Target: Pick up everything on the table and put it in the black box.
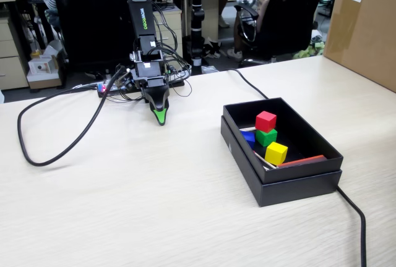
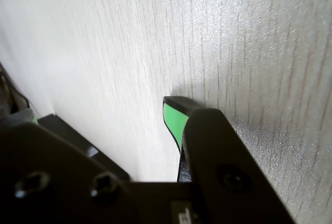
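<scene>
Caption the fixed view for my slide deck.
Four cubes sit in the black box; the gripper rests low over the table.

Matt black cardboard box (image 1: 297,183), pale wood-grain table (image 1: 124,205), matt painted wooden cubes, e.g. red cube (image 1: 266,120).

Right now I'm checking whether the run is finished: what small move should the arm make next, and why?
Probably none beyond staying parked. The red cube, green cube, yellow cube and blue cube all sit inside the shallow black cardboard box. The pale wood-grain table shows no cube, and the end effector rests low over it, holding nothing.
</scene>
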